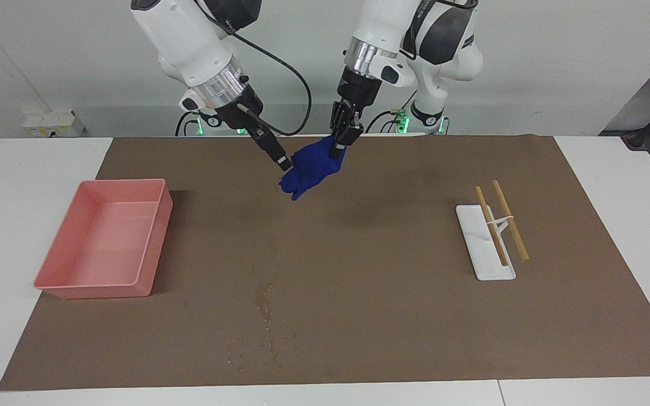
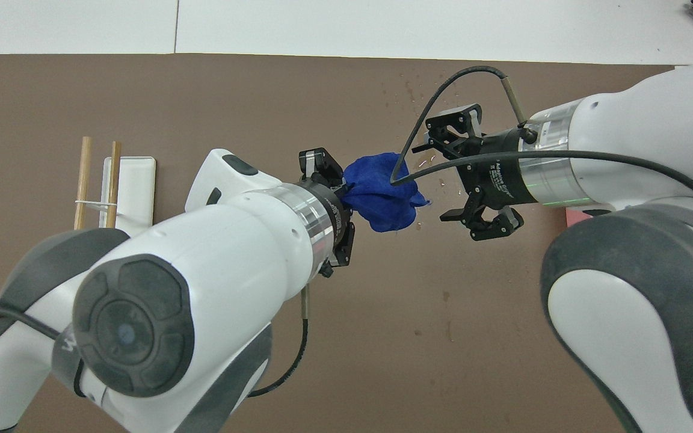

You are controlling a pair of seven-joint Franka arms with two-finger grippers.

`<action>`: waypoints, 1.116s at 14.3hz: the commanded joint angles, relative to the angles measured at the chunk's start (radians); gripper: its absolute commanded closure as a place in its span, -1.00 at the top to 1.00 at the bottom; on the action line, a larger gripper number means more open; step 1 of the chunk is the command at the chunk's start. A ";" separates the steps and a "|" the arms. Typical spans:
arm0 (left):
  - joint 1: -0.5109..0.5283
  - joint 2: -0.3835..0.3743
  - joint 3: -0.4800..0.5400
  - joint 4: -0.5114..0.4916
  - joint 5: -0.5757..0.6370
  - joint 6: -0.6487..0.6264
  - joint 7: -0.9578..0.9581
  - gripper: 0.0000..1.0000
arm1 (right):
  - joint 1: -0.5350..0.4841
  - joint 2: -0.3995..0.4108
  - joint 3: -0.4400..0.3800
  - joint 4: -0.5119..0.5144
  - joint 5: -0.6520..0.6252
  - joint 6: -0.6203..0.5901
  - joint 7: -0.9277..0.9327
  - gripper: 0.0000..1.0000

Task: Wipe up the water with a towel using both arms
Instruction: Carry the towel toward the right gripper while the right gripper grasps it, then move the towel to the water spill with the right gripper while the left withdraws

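Observation:
The blue towel (image 1: 309,167) (image 2: 382,193) hangs bunched in the air over the middle of the brown mat (image 1: 392,293). My left gripper (image 1: 338,144) (image 2: 339,187) is shut on its upper end. My right gripper (image 1: 281,162) (image 2: 441,178) is open, its jaws spread wide at the towel's free end, with one fingertip (image 1: 285,166) right at the cloth's edge. The water (image 1: 265,299) is a thin wet streak with scattered droplets on the mat, close to the edge farthest from the robots. In the overhead view only some droplets (image 2: 411,91) show past the towel and gripper.
A pink tray (image 1: 156,225) stands on the mat at the right arm's end. A white rack (image 1: 474,228) (image 2: 136,180) with two wooden sticks (image 1: 511,223) lies toward the left arm's end. White table surrounds the mat.

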 commanded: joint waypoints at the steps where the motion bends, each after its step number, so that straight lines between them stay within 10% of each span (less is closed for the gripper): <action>1: -0.033 0.025 0.015 0.026 0.070 0.064 -0.154 -1.00 | -0.005 -0.013 -0.001 -0.023 0.023 -0.006 0.040 0.99; 10: -0.082 0.039 0.015 0.060 0.165 0.114 -0.325 -1.00 | 0.039 -0.015 -0.001 -0.073 0.021 0.158 0.074 0.96; 12: -0.100 0.039 0.015 0.054 0.164 0.114 -0.325 -1.00 | 0.039 -0.018 0.001 -0.087 0.021 0.186 0.073 0.39; 14: -0.100 0.039 0.015 0.052 0.164 0.114 -0.325 -1.00 | 0.038 -0.013 0.001 -0.078 0.023 0.192 0.068 -0.90; 16: -0.102 0.039 0.015 0.057 0.164 0.114 -0.324 -1.00 | 0.035 -0.010 -0.001 -0.072 0.023 0.187 0.071 -1.00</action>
